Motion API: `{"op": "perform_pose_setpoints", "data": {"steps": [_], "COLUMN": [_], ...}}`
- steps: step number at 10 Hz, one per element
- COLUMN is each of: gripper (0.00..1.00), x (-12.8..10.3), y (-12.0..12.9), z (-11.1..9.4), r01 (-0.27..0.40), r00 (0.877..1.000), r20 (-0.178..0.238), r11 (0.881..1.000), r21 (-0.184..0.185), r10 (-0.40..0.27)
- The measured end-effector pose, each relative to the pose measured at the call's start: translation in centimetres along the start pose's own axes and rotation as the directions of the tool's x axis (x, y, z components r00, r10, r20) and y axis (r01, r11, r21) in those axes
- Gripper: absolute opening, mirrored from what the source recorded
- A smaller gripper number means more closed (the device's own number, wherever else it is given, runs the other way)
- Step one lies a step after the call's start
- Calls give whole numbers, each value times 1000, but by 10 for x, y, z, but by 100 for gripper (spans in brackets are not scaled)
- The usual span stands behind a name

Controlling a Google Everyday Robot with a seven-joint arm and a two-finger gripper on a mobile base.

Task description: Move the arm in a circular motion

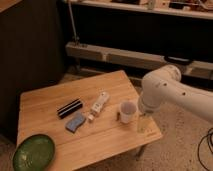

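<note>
The glossy white arm (170, 92) reaches in from the right edge, its bulbous joint above the table's right front corner. Its small pale gripper (144, 122) points down well above the wooden table (45, 107), right beside a white mug (127, 112) and to the mug's right. The gripper holds nothing that I can see.
On the table lie a white bottle (99, 103) on its side, a black bar (69, 108), a blue sponge (75, 122) and a green plate (33, 153) at the front left corner. A long bench (125, 55) runs behind. A dark panel stands at the left.
</note>
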Motion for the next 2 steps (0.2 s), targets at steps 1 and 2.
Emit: {"op": "perform_pose_setpoints", "data": {"steps": [1, 2], "gripper": [80, 80], "x": [-12, -37], "y": [16, 36], "z": [8, 18], "r01": [21, 68], "r00": [1000, 998], "r20": [0, 12], "r11": [1000, 997], "r21": [-17, -36], "r10": [-21, -68]}}
